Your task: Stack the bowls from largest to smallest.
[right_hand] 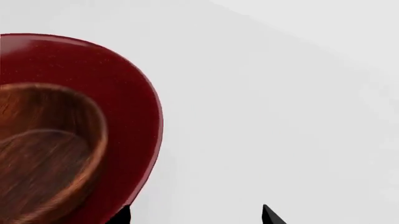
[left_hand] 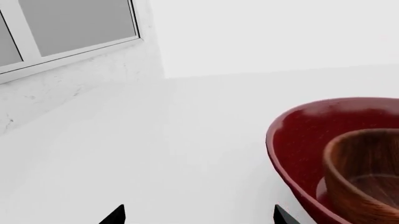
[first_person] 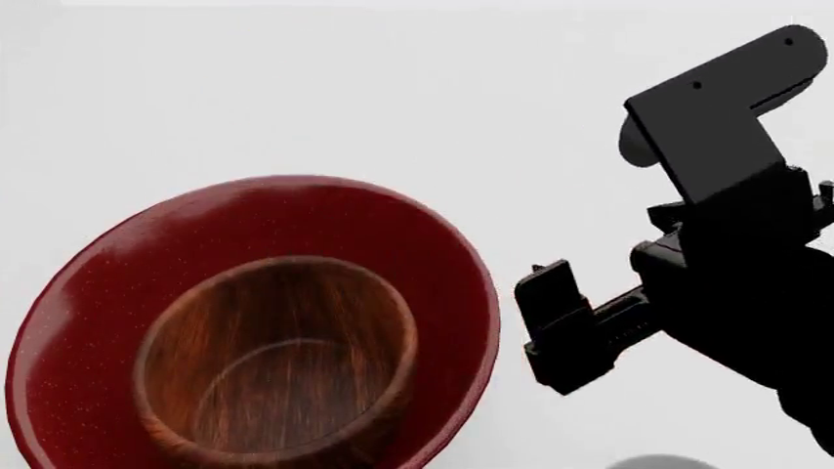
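Observation:
The brown wood-grain bowl point(first_person: 276, 366) sits upright inside the large dark-red bowl point(first_person: 431, 254) on the white table. A grey rounded edge at the head view's bottom point(first_person: 662, 461) may be the small light-grey bowl; only a sliver shows. My right gripper point(first_person: 563, 327) is just right of the red bowl's rim, open and empty. In the right wrist view its gripper point(right_hand: 194, 215) is wide apart, with the red bowl point(right_hand: 134, 107) and the wooden bowl point(right_hand: 44, 154) to one side. My left gripper point(left_hand: 199, 215) is open and empty, beside the red bowl point(left_hand: 299, 140) holding the wooden bowl point(left_hand: 365, 172).
The white table point(first_person: 391, 88) spreads all around the bowls. A window frame and rough white wall point(left_hand: 74, 51) stand beyond the table in the left wrist view. The right arm's black bracket point(first_person: 717, 107) rises at the head view's right.

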You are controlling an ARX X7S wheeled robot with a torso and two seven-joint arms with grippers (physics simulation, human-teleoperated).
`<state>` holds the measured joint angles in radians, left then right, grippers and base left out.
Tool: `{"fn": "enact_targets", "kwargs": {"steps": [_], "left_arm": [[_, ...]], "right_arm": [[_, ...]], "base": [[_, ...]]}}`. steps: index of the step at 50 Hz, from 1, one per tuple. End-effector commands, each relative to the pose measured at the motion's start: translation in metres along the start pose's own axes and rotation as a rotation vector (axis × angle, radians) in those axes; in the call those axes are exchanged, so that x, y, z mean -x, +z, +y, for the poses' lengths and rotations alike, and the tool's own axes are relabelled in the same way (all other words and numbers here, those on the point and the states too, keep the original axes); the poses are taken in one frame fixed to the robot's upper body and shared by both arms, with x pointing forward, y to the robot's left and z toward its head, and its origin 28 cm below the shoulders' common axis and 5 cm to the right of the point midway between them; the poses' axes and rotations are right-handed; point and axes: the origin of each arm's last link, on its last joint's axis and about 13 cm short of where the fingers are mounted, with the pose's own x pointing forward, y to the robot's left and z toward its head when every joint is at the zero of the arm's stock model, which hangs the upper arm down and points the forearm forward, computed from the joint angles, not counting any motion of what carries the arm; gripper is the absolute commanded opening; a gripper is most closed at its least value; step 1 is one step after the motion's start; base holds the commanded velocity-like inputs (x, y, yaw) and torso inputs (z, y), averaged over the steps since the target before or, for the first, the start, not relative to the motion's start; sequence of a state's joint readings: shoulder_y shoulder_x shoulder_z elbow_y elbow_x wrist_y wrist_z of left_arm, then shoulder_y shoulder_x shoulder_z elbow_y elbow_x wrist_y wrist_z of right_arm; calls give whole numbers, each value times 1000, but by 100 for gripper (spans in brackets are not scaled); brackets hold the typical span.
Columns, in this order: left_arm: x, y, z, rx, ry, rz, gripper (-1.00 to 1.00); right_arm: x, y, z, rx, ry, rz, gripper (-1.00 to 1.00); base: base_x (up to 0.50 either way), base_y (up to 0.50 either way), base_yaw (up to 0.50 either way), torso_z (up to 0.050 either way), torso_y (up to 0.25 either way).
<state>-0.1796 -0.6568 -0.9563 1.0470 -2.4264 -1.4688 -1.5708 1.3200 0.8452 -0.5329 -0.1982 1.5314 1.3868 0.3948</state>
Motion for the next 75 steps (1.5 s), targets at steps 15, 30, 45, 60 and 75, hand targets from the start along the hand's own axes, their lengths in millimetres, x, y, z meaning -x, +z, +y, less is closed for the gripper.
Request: {"fn": "enact_targets", "kwargs": {"steps": [15,30,45,60,75], "left_arm": [[-7,-1,-10,38,-17,1,100],[-8,-1,-10,34,-18,4,100],[-8,-1,-10,30,-24,2,100],[-6,-3,-10,28,-20,9,100],[-7,-4,-10,28,-19,9,100]], "right_arm": [[45,-97,-1,71,-90,134,100],[53,-111,3,65,-39,203,100],[37,-128,4,46,-37,267,100],[23,-146,11,3,14,341,100],[25,-135,10,-33,27,301,-100]], "base": [[0,0,0,0,0],[0,0,0,0,0],[0,0,0,0,0],[0,0,0,0,0],[0,0,1,0,0]]}}
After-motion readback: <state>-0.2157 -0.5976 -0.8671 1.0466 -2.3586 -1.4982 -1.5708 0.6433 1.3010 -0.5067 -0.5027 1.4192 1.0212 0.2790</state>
